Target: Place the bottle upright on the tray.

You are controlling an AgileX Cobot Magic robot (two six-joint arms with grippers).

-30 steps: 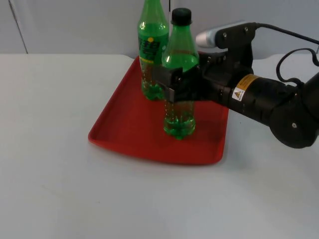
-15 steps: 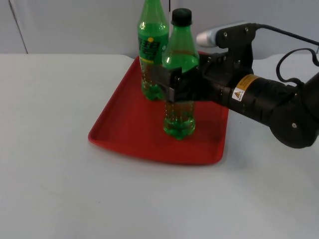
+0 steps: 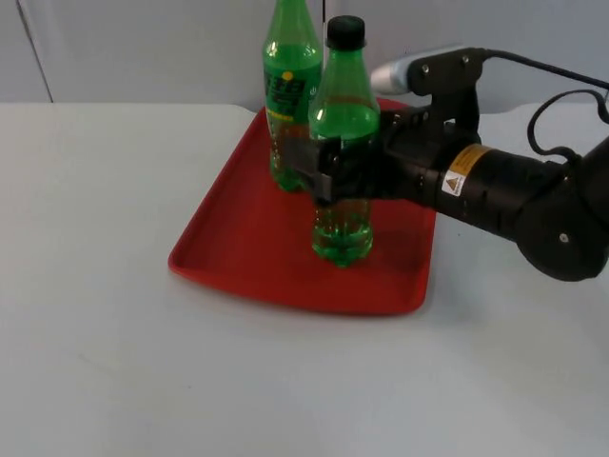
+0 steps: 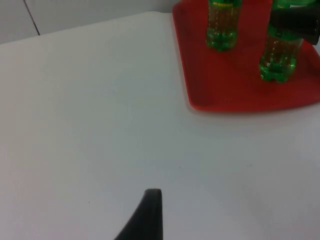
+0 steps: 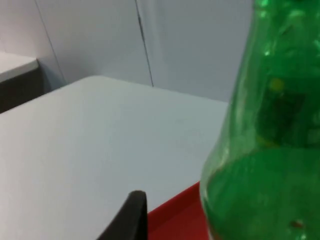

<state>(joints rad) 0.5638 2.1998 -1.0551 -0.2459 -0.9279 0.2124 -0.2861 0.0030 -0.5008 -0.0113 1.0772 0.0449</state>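
A green bottle with a black cap (image 3: 344, 124) stands upright near the middle of the red tray (image 3: 238, 252). My right gripper (image 3: 335, 179) reaches in from the right at the bottle's mid-height, and its jaws straddle the body. They stand open: in the right wrist view a strip of tray (image 5: 175, 215) shows between the black fingertip (image 5: 131, 215) and the bottle (image 5: 265, 150). The left wrist view takes in the same bottle (image 4: 277, 55) with a black finger (image 4: 295, 24) across it. My left gripper (image 4: 150, 220) waits over bare table left of the tray.
A second green bottle with a yellow-green label (image 3: 290, 81) stands upright at the tray's far edge, just behind and left of the first. White table surrounds the tray (image 4: 225, 97), and the grey partition wall rises behind it.
The right gripper's near finger has shifted slightly left and down, away from the bottle's body. The bottle has stayed upright in the same spot.
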